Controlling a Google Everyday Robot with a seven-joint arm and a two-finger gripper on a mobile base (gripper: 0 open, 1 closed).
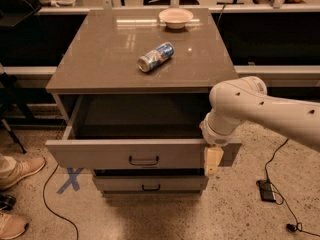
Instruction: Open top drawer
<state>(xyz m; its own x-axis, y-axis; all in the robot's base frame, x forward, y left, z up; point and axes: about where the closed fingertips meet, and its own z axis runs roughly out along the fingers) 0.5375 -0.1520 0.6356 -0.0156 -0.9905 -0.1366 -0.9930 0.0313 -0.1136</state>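
I see the arm (272, 111) coming in from the right edge, white and thick, sloping slightly up to a rounded joint just right of the cabinet's (100, 59) front corner. From that joint the wrist turns downward, so the gripper (213, 162) hangs pointing at the floor. Its tan tip lies against the outer face of the top drawer (100, 154), at the far right end of the front panel. I cannot tell whether the gripper is wide, narrow or clamped on the panel; the wrist and the panel edge hide that.

The top drawer stands pulled well out from the cabinet, its grey box open to view and dark inside. Its front panel runs across below the cabinet top, and the gripper sits at the panel's right end, well apart from the black handle (144, 160) at the middle. The handle is untouched.

Below, a lower drawer (170, 183) is nearly flush. On the cabinet top a can (155, 57) lies on its side near the middle, and a bowl (175, 18) sits at the back edge.
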